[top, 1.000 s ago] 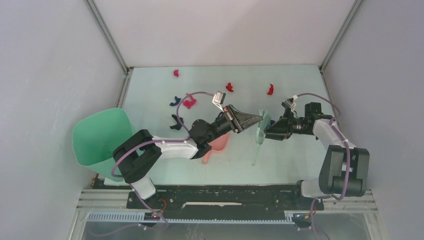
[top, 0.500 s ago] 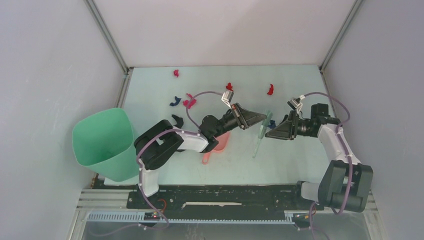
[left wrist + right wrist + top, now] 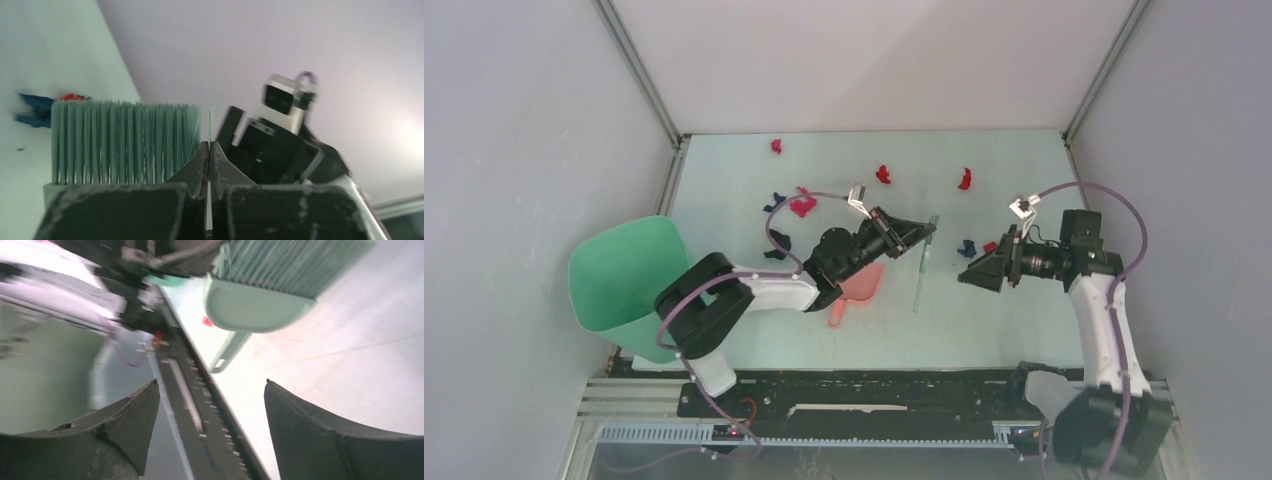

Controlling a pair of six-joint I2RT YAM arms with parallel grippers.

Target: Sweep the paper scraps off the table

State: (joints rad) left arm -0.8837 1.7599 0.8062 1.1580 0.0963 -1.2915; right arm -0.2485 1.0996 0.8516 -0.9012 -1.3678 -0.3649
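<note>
Several paper scraps point(image 3: 883, 174) lie scattered across the far counter point(image 3: 1004, 330). At the brush point(image 3: 920, 270) the left pincer point(image 3: 922, 230) is clamped tight, hold unclear; the right pincer point(image 3: 969, 274) gapes empty. Better to grip the brush firmly before sweeping.

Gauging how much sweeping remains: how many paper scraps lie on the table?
8 crumpled paper scraps: three red along the far side; dark blue, magenta, black at left; dark blue and red at right. Others may be hidden.

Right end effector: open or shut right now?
Open. The right end effector shows both fingers spread wide in its wrist view, nothing between them; the green brush is ahead, clear of them.
</note>
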